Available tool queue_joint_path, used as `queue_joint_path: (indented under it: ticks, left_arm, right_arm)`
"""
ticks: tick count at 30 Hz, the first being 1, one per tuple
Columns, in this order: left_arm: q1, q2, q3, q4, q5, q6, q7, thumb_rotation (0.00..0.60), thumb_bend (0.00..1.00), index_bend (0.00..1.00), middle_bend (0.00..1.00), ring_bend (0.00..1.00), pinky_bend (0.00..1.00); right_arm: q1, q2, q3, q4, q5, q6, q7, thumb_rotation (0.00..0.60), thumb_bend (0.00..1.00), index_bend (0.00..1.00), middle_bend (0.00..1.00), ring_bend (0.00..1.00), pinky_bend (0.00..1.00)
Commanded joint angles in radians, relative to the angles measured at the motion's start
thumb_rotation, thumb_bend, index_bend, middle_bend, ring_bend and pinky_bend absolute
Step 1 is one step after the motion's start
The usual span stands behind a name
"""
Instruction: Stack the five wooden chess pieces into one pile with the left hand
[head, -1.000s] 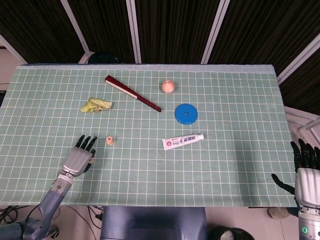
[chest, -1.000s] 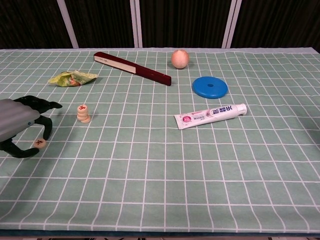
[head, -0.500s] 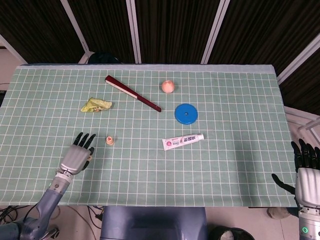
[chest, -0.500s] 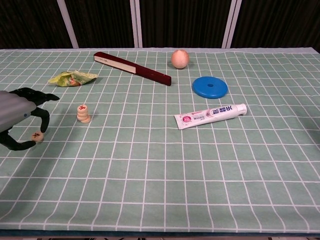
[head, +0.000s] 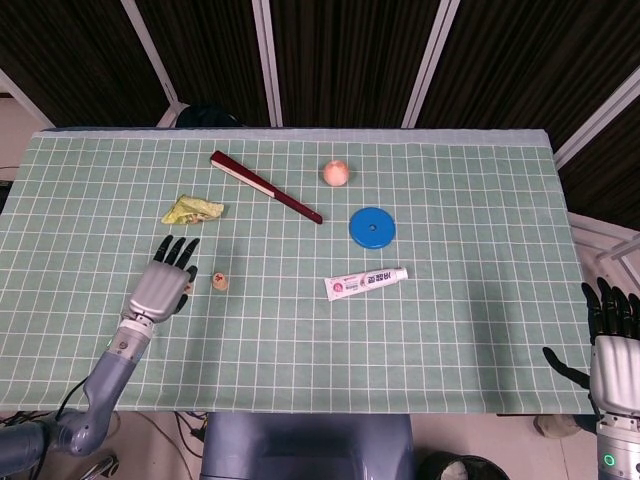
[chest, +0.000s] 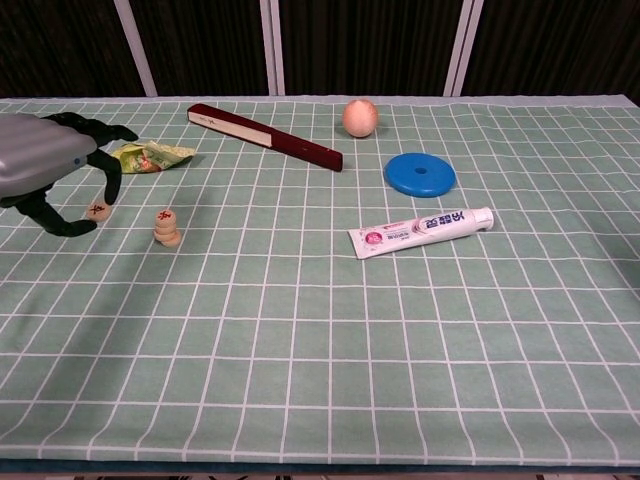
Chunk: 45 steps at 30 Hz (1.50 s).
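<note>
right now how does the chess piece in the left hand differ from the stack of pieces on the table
The chess piece is a single disc, pinched in the left hand and lifted off the cloth; the stack is several discs piled up, resting on the table with nothing touching it. The held piece sits left of the stack in the chest view. Both are pale wood, the held piece with a black mark on top and the stack with a red one.

Little can be read here. The toothpaste tube (chest: 421, 231) carries dark printed characters along its white body and a round pink and red emblem near its flat end, but the print is too small to make out in either view. The chess piece (chest: 97, 211) held in the left hand (chest: 50, 170) bears 1 black character on its top face, and the top of the pile (chest: 167, 227) shows a red mark; neither is legible.
</note>
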Motion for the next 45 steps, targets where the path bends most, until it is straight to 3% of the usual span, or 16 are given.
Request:
queue_joint_path:
  ticks: [1,12,45]
  left_arm:
    - [-0.041,-0.012,-0.036,-0.013,-0.068,-0.027,0.061,0.600,0.30,0.49,0.00,0.00,0.00]
    - [-0.124,-0.090,-0.065,0.032,-0.200,-0.042,0.157,0.600,0.30,0.49,0.00,0.00,0.00]
    - [-0.187,-0.145,-0.022,0.068,-0.262,-0.001,0.212,0.600,0.30,0.48,0.00,0.00,0.00]
  right_arm:
    - [0.000,0.000,0.000,0.000,0.000,0.000,0.000,0.600,0.23,0.06,0.01,0.00,0.00]
    - [0.001,0.000,0.001,0.001,0.003,-0.001,-0.001,0.600,0.23,0.06,0.01,0.00,0.00]
    - [0.001,-0.001,0.003,0.002,0.005,-0.001,-0.002,0.600,0.23,0.06,0.01,0.00,0.00]
